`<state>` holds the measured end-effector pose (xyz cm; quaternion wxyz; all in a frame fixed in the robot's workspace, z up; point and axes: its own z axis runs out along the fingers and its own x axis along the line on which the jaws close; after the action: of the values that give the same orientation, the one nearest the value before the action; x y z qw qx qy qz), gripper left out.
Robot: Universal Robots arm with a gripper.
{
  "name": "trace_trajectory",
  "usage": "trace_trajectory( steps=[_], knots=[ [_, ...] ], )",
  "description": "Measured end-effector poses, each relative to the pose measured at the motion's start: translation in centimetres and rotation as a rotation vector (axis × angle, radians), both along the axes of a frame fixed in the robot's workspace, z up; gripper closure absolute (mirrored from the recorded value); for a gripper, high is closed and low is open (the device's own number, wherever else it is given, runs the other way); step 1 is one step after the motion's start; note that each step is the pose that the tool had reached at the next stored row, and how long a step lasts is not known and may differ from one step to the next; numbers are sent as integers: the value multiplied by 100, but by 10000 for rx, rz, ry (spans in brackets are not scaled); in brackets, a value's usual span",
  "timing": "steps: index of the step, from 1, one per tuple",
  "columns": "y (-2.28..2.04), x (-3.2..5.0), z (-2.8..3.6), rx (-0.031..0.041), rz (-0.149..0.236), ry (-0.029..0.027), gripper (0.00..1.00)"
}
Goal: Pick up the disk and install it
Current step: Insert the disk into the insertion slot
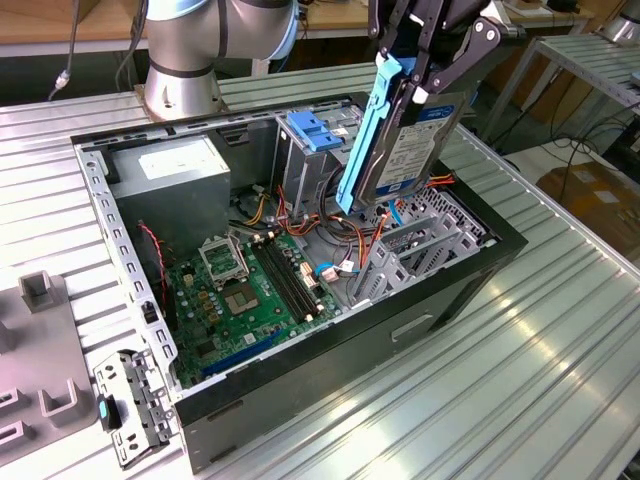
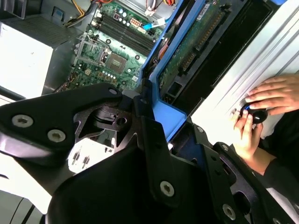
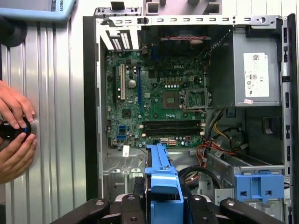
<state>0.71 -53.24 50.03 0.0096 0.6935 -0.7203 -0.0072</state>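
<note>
My gripper (image 1: 428,75) is shut on the disk (image 1: 412,145) and holds it on edge, tilted, above the open computer case (image 1: 480,270). The disk is silver with a white and blue label, and a light-blue rail (image 1: 362,130) runs down its side. Its lower end hangs just over the grey drive cage (image 1: 405,250), at the case's end toward the exterior view's right. In the second wrist view the case's green motherboard shows beyond the black fingers (image 2: 156,154). In the first wrist view the blue rail (image 3: 161,179) rises between the fingers (image 3: 135,207).
Inside the case lie the green motherboard (image 1: 245,290), a grey power-supply box (image 1: 170,170) and a blue latch (image 1: 312,130) on the metal cage. A person's hands (image 3: 14,130) rest on the ribbed table beside the case. A metal bracket (image 1: 125,405) and grey fixtures (image 1: 40,290) lie at the exterior view's left.
</note>
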Motion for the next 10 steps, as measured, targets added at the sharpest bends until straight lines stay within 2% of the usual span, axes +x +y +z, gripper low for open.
trace_trajectory(
  steps=[1,5,10],
  knots=[
    [0,56,-20,-3,-1,0,63],
    [-5,147,-85,-1,0,-1,63],
    [-56,243,-179,-16,-1,-37,63]
  ],
)
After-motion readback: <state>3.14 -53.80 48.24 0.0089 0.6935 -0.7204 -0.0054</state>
